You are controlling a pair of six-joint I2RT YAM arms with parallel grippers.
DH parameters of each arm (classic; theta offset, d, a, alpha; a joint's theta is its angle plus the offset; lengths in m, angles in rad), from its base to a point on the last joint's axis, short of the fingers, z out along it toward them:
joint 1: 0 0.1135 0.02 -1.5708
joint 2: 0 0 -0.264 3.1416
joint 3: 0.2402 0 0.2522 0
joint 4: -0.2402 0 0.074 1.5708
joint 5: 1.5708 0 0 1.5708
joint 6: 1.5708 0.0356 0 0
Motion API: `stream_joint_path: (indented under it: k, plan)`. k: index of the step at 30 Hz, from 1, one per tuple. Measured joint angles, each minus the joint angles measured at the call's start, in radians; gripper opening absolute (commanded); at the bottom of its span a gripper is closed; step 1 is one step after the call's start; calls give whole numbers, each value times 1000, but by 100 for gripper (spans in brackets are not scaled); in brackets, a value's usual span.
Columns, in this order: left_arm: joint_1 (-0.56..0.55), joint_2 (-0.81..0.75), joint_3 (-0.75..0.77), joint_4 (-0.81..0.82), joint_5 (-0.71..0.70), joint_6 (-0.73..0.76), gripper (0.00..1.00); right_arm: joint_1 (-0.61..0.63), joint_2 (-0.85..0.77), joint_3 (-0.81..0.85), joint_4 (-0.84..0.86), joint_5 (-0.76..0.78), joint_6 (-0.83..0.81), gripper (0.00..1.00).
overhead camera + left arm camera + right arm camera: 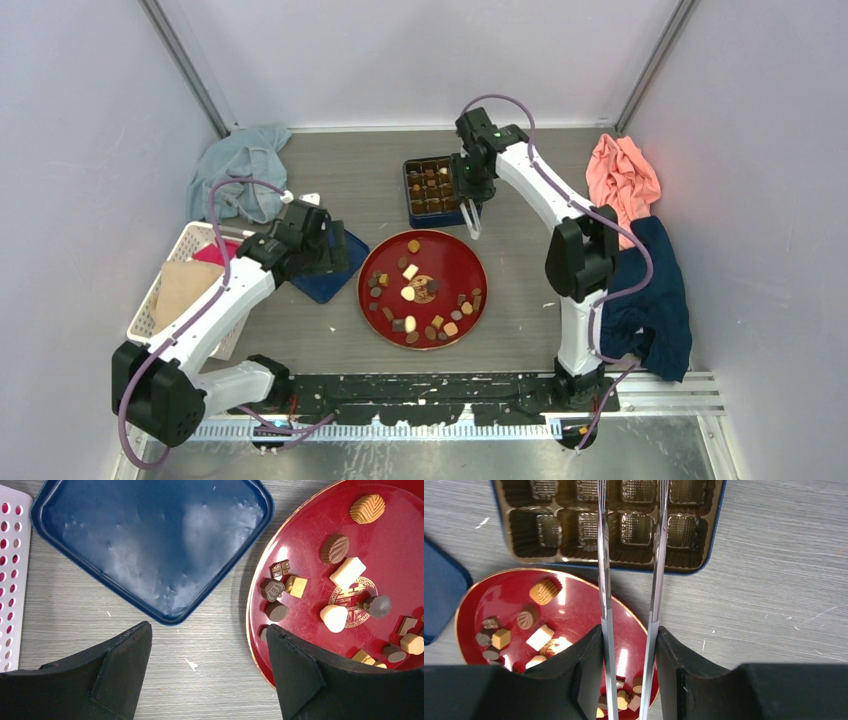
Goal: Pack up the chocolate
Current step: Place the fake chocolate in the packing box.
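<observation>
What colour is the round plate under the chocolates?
The plate is dark red with a gold rim; clearest from the left wrist.

White panels (420,50) are walling in a grey worktop (520,320), with the left arm (225,300) and right arm (535,185) sitting bolted to a black rail (420,385), marking a robotics lab.

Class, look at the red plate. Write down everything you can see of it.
The red plate is round, shallow and glossy, lacquer-like, with a thin gold rim and a gold emblem at its centre. It lies flat on the grey table, holding the scattered chocolate. The blue lid lies close on its left, the box just beyond it, neither touching. Metal tweezers in the right gripper hang near its far rim.
</observation>
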Motion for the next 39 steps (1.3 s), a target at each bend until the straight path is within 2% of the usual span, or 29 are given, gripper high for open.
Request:
stream_joint_path:
  k: [6,24,39]
  plan:
    - [0,-6,0,-2,-7,0,85,-14,72,8,1,-16,0,26]
    - [0,-6,0,-3,-9,0,85,-19,135,8,40,-41,0,31]
    - [0,-6,0,-5,-16,0,85,-17,145,15,46,-75,-5,31]
